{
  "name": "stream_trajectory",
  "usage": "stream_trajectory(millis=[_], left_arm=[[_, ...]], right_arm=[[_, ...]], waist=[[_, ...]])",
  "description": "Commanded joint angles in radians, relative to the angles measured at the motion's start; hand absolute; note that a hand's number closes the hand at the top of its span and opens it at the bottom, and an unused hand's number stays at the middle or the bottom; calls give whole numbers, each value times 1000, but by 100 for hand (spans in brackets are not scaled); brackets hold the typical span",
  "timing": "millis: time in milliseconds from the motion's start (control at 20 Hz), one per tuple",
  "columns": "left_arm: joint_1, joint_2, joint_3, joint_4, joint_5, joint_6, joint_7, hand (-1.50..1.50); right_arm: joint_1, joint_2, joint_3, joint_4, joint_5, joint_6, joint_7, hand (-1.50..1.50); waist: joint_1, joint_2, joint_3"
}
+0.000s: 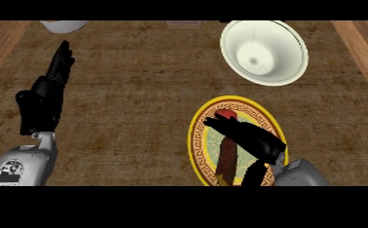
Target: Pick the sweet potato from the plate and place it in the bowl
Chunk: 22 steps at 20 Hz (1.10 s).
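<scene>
The sweet potato [226, 146] lies on the yellow-rimmed plate [195, 139], long axis running near to far, under the right hand [248, 137] whose straight fingers stretch across it, while the left hand [45, 98] rests open, fingers up.

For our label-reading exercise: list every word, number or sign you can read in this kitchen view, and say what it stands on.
No text reads clearly.
Left forearm: a small dark mark on a white patch, too blurred to read.
Plate: a patterned rim band, ornament only, no letters.
Bowl: no marking.
</scene>
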Motion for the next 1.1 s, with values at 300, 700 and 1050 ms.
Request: stream_trajectory(millis=[300, 700, 1050], left_arm=[[3, -25, 25, 33, -14, -24, -31, 0], [-16, -23, 76, 41, 27, -57, -36, 0], [12, -55, 35, 24, -47, -27, -48, 0]], right_arm=[[-42, 62, 41, 162, 182, -73, -147, 150], [19, 73, 18, 119, 188, -89, -224, 150], [95, 190, 214, -119, 397, -167, -8, 150]], waist=[[1, 14, 7], [-2, 14, 6], [-5, 11, 6]])
